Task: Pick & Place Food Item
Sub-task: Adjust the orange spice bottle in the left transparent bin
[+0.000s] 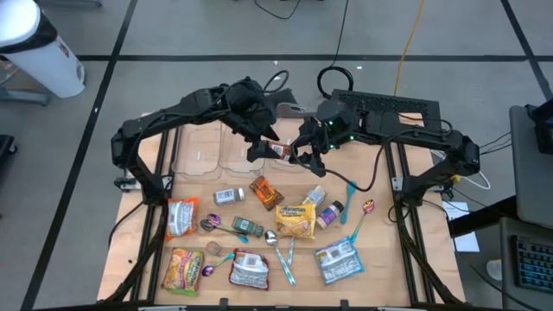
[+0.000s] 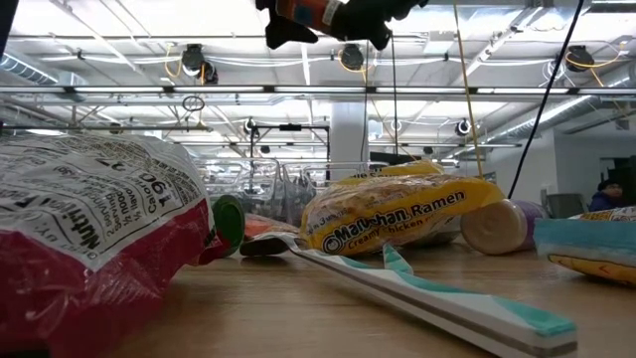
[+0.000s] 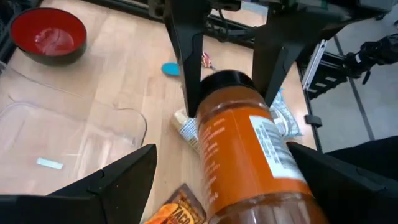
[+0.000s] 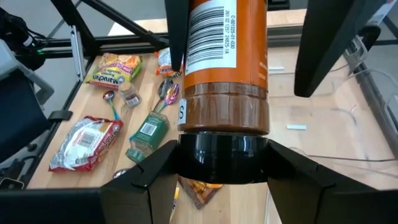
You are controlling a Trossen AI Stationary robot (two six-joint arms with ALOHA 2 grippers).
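Note:
An orange spice bottle [image 1: 278, 152] with a black cap hangs high over the table's far middle, between my two grippers. My right gripper [image 4: 222, 149] is shut on the bottle [image 4: 225, 56] at its cap end. My left gripper [image 3: 221, 149] is open, with its fingers [image 4: 177, 31] on either side of the bottle's [image 3: 249, 155] base end. There is a gap at one side. In the low view the bottle [image 2: 310, 12] shows at the top edge, well above the packets. My right gripper pinches the bottle's black cap [image 4: 221, 158] between its two fingers, one on each side. The fingers come from the table's right, slanting a little down, and lie along the bottle. The bottle reaches out past the fingertips toward my left gripper, lifted clear of everything.
Clear plastic containers [image 1: 203, 154] stand at the far left, and a red bowl [image 3: 48, 34] beyond them. Below lie a yellow ramen packet [image 1: 295, 220], several other food packets [image 1: 181, 216], small jars [image 1: 229, 196] and spoons [image 1: 285, 259]. Cables lie behind the table, and a keyboard to its right.

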